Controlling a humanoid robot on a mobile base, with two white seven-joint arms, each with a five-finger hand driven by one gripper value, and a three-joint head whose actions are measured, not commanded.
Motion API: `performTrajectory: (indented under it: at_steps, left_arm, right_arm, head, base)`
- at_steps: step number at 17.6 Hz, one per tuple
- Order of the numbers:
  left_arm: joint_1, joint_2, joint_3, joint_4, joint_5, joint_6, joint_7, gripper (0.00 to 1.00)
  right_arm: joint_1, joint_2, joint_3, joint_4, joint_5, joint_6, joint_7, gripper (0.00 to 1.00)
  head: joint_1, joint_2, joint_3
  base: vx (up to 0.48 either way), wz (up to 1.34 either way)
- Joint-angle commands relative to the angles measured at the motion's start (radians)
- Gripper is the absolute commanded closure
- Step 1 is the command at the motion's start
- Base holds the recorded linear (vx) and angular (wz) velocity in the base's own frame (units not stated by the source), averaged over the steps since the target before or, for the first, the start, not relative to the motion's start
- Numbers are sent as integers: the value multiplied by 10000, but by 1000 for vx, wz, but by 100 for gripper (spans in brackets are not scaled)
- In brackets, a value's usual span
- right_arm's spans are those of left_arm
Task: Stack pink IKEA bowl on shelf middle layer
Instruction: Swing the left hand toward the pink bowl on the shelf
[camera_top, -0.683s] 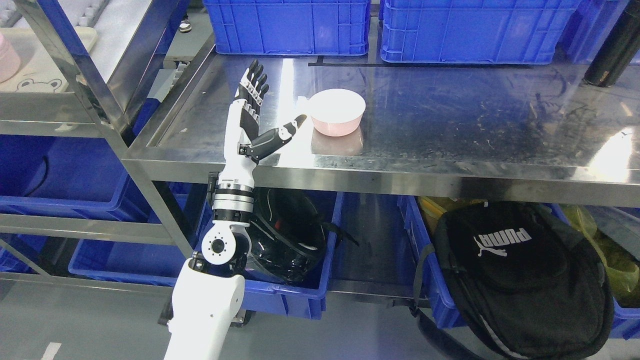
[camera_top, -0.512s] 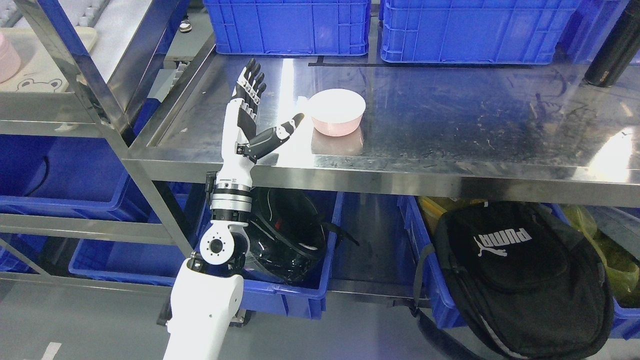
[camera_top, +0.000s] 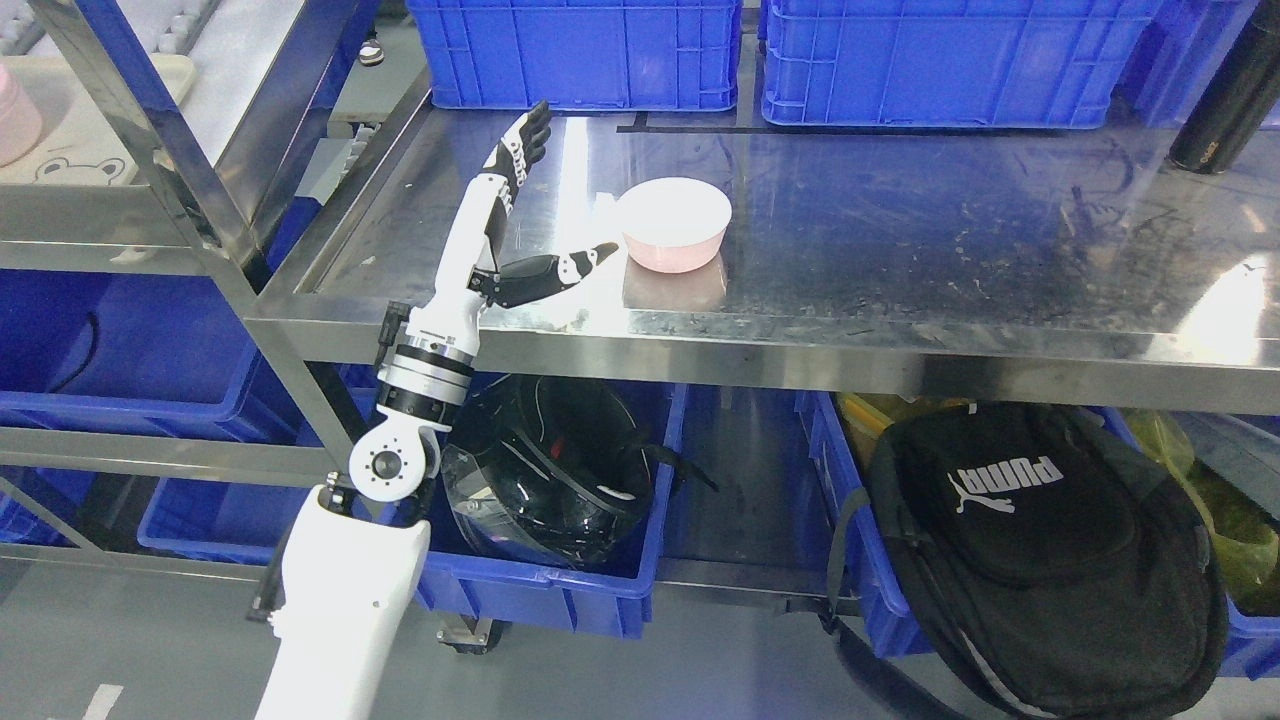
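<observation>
"PUMA" logo, upside down, on black backpack (camera_top: 1040, 550)

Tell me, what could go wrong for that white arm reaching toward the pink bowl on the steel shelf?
1. The left hand is open beside the pink bowl, thumb pointing at its side; a sideways nudge might slide the bowl across the smooth steel shelf instead of gripping it.
2. The wrist sits close to the shelf's front edge and could bump it.
3. The extended fingers reach near the blue crate behind and might strike it.
</observation>
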Motion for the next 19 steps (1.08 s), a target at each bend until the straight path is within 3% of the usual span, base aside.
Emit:
performTrajectory:
  at_steps: [1,4,9,13,19]
  left_arm:
    - [-1755,2862,-129,-72,-3225,198,-2558,3]
    - [-2370,2879,-497,-103,-5637,719,-4727,3]
    - [-2970,2129,-881,-118,-6102,842,-5481,3]
    - [-3476,1193,-2076,-88,-6761,2388,-6032,7]
    - [-3615,28,-2339,586,-7131,2500,-6756,26]
  right_arm:
    - [230,-175,0,-175,0,8,-7,0]
    - [230,-175,0,-175,0,8,-7,0]
    - [230,-175,0,-175,0,8,-7,0]
    - [230,-175,0,-175,0,8,-7,0]
    - [230,-175,0,-175,0,8,-7,0]
  head:
    - [0,0,0]
    - [0,-1,0]
    - [0,-1,0]
    - [0,-1,0]
    - [0,-1,0]
  base:
    - [0,0]
    - [0,0]
    - [0,0]
    - [0,0]
    - [0,0]
